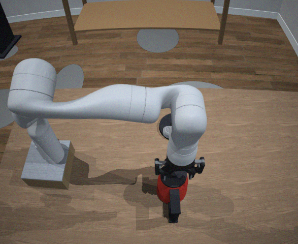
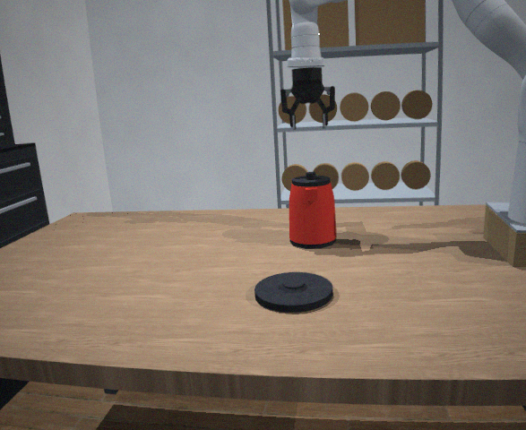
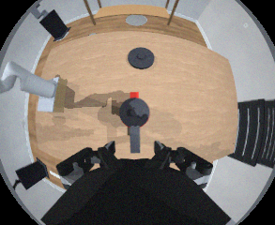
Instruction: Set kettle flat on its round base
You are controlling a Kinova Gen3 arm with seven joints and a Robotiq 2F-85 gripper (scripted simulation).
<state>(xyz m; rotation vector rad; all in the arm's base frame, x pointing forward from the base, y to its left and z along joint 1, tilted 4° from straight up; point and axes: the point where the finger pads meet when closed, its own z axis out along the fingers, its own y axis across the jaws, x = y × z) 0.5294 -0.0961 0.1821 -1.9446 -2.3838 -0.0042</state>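
The red kettle (image 2: 312, 211) with a black lid and knob stands upright on the table; it also shows in the top view (image 1: 172, 189), with its black handle (image 1: 174, 207) pointing toward the near edge, and in the wrist view (image 3: 135, 112). The round black base (image 2: 293, 290) lies flat, stud up, apart from the kettle; in the top view the base (image 1: 165, 123) is partly hidden behind the arm, and it shows in the wrist view (image 3: 141, 58). My gripper (image 2: 307, 121) hangs open and empty well above the kettle, fingers pointing down; its fingers show in the wrist view (image 3: 135, 149).
The arm's pedestal block (image 1: 46, 164) stands on the table at one side. A metal shelf with round discs (image 2: 353, 106) stands behind the table. A black drawer cabinet (image 2: 4, 143) stands beside it. A second table (image 1: 146, 14) is across the floor.
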